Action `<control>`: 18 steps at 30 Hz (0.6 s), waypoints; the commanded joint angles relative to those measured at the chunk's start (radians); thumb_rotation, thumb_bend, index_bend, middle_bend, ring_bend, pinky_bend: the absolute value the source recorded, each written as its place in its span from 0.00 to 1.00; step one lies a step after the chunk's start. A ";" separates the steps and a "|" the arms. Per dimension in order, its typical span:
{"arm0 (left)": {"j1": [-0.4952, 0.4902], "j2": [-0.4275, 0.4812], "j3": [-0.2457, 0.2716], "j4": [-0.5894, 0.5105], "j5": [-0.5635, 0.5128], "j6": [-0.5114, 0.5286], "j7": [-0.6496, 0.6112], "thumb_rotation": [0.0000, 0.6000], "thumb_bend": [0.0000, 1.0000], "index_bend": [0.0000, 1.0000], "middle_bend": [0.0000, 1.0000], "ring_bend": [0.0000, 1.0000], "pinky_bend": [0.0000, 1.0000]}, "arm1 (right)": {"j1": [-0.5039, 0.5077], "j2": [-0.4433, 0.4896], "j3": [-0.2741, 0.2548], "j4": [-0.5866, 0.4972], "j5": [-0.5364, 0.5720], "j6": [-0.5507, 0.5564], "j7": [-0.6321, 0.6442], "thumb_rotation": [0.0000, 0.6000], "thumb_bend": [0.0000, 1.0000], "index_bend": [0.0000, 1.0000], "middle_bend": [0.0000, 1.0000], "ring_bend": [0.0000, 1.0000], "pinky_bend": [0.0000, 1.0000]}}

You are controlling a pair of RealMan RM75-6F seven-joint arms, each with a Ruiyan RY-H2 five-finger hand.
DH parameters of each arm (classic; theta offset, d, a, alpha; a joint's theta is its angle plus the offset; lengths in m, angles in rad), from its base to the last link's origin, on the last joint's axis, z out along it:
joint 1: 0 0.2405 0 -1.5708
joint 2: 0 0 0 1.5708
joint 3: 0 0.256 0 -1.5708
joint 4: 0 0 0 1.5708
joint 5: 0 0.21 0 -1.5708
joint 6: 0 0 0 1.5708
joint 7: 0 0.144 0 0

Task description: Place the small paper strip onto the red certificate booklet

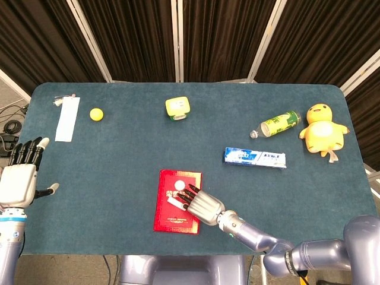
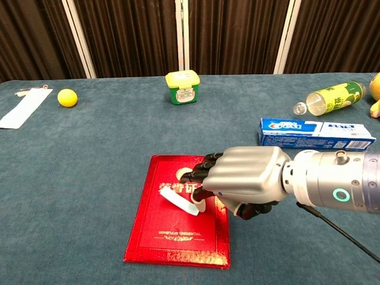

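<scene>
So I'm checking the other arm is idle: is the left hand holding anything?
No. In the head view the left hand sits at the table's left edge, fingers apart, holding nothing.

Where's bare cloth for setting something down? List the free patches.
Free: the wide stretch between the yellow ball and red booklet; the centre between green box and toothpaste box. Crowded: booklet under the right robot hand, and around bottle and plush chick.
</scene>
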 commanded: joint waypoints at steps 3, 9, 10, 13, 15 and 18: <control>0.002 0.002 -0.003 0.000 0.004 -0.003 -0.003 1.00 0.00 0.00 0.00 0.00 0.00 | 0.003 -0.004 -0.007 0.009 -0.003 0.010 -0.002 1.00 0.96 0.33 0.00 0.00 0.00; 0.004 0.003 -0.007 0.001 0.007 -0.007 -0.008 1.00 0.00 0.00 0.00 0.00 0.00 | 0.009 -0.010 -0.011 0.003 -0.007 0.017 -0.005 1.00 0.96 0.33 0.00 0.00 0.00; 0.005 0.003 -0.007 0.000 0.008 -0.007 -0.008 1.00 0.00 0.00 0.00 0.00 0.00 | 0.010 -0.012 -0.012 0.003 -0.008 0.018 -0.007 1.00 0.96 0.33 0.00 0.00 0.00; 0.006 0.004 -0.009 0.000 0.009 -0.006 -0.009 1.00 0.00 0.00 0.00 0.00 0.00 | 0.015 -0.020 -0.016 0.002 -0.009 0.022 -0.021 1.00 0.96 0.33 0.00 0.00 0.00; 0.008 0.005 -0.010 0.001 0.008 -0.008 -0.011 1.00 0.00 0.00 0.00 0.00 0.00 | 0.019 -0.024 -0.017 0.005 -0.011 0.032 -0.038 1.00 0.96 0.34 0.00 0.00 0.00; 0.008 0.006 -0.012 0.001 0.007 -0.010 -0.013 1.00 0.00 0.00 0.00 0.00 0.00 | 0.019 -0.023 -0.009 0.004 -0.007 0.048 -0.043 1.00 0.96 0.34 0.00 0.00 0.00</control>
